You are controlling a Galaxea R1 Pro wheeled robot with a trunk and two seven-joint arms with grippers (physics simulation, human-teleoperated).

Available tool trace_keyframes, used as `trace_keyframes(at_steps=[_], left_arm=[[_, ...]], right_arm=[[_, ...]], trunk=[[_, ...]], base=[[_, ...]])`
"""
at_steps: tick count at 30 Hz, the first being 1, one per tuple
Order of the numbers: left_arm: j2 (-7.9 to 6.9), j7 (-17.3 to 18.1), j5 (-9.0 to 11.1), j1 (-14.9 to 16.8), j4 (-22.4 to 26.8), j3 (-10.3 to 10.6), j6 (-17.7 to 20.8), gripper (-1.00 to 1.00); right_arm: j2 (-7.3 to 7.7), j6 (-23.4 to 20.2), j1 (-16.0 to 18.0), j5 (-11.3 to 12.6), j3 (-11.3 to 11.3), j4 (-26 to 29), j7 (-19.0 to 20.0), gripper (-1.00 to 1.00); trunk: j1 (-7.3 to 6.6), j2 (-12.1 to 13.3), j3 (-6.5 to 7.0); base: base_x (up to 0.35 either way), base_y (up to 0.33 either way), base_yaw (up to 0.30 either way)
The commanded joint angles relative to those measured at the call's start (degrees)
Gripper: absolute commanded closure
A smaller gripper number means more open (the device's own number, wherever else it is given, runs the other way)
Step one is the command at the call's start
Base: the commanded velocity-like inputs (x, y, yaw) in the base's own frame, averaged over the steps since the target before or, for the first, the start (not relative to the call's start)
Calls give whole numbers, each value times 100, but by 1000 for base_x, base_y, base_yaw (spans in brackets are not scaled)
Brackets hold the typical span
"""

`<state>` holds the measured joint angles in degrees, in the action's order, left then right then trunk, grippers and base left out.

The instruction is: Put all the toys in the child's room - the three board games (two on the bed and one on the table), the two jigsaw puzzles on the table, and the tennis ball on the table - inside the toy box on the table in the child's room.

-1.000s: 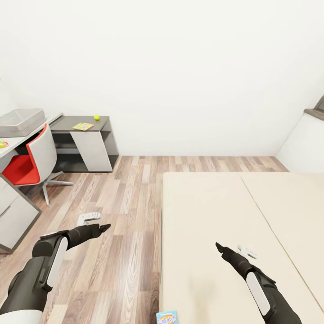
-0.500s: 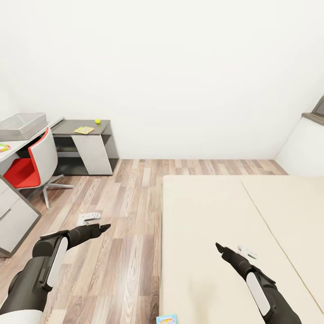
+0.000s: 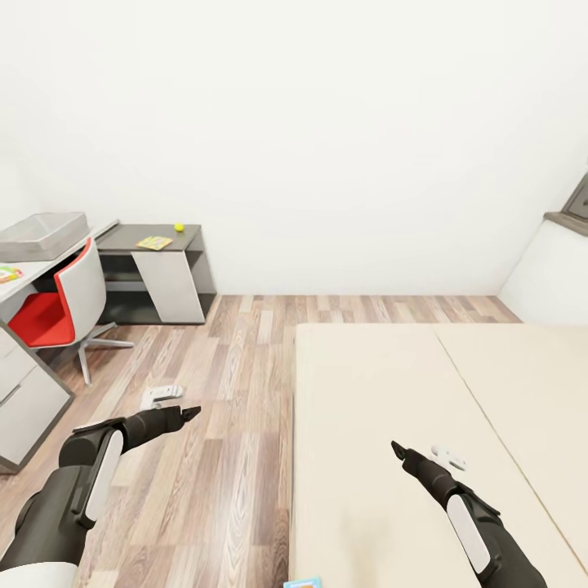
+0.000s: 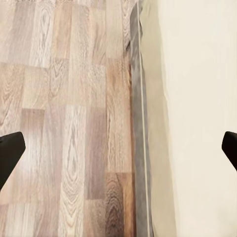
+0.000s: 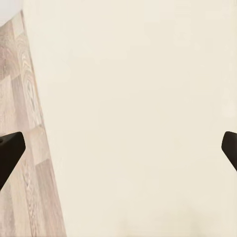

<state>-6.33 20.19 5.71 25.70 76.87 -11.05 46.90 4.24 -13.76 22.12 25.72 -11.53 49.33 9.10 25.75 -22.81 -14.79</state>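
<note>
Jaws spread wide and empty on both: left gripper (image 3: 193, 411) reaches over the wood floor (image 3: 229, 457), right gripper (image 3: 395, 447) over the bed (image 3: 367, 384). Toy box (image 3: 42, 235) sits on the table (image 3: 24, 273) at ten o'clock, tennis ball (image 3: 179, 227) beyond.

Wood-plank floor (image 4: 64, 113) is seen beside the cream bed (image 4: 197, 98), whose grey edge runs between them. Two dark fingertips (image 4: 10, 153) of the left gripper (image 4: 118, 153) are spread wide apart, with nothing held between them.
</note>
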Motion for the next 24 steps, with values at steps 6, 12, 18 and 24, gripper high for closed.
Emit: trace_keyframes(at_steps=[6,12,18,24], left_arm=[[0,-15,58,5,4,-4,47,-100],[1,-14,55,5,4,-4,47,-100],[3,-15,60,5,4,-3,47,-100],[2,-15,61,5,4,4,47,-100]], right_arm=[[-2,-39,3,38,-16,5,21,-100],[-2,-39,3,38,-16,4,21,-100],[-2,-39,3,38,-16,5,21,-100],[-2,-39,3,38,-16,-1,21,-100]], trunk=[[4,-10,47],[4,-10,104],[4,-10,161],[4,-10,219]], base=[[0,0,0],[0,0,0],[0,0,0],[0,0,0]])
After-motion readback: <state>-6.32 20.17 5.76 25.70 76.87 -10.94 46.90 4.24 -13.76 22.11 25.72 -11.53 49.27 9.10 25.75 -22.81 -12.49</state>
